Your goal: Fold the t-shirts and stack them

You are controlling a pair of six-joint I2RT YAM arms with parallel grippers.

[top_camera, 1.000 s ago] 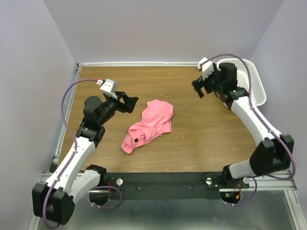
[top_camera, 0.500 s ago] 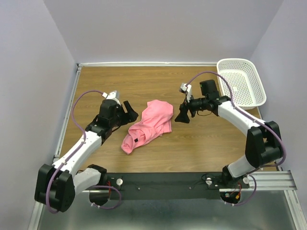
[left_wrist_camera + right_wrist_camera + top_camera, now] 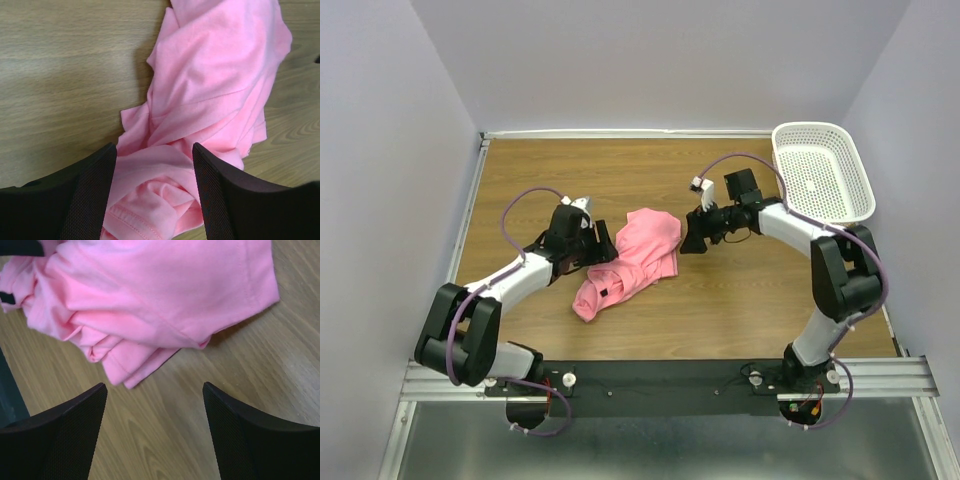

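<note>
One salmon-pink t-shirt (image 3: pixel 632 260) lies crumpled on the wooden table (image 3: pixel 740 300), with a small dark label (image 3: pixel 604 291) showing near its lower end. My left gripper (image 3: pixel 604 246) is low at the shirt's left edge. In the left wrist view it (image 3: pixel 154 146) stands open, with bunched folds and a stitched hem of the t-shirt (image 3: pixel 210 75) between its fingers (image 3: pixel 92 192). My right gripper (image 3: pixel 692 240) is at the shirt's right edge. It (image 3: pixel 154 386) is open over bare wood, just short of the t-shirt's (image 3: pixel 160 290) hem.
A white mesh basket (image 3: pixel 823 172) stands at the back right corner of the table. Purple walls close in the table on three sides. The arms' base rail (image 3: pixel 660 380) runs along the near edge.
Both arms have swung inward and down to the shirt. The right one came away from the basket. Both sets of jaws have narrowed a little. The shirt has not moved.
</note>
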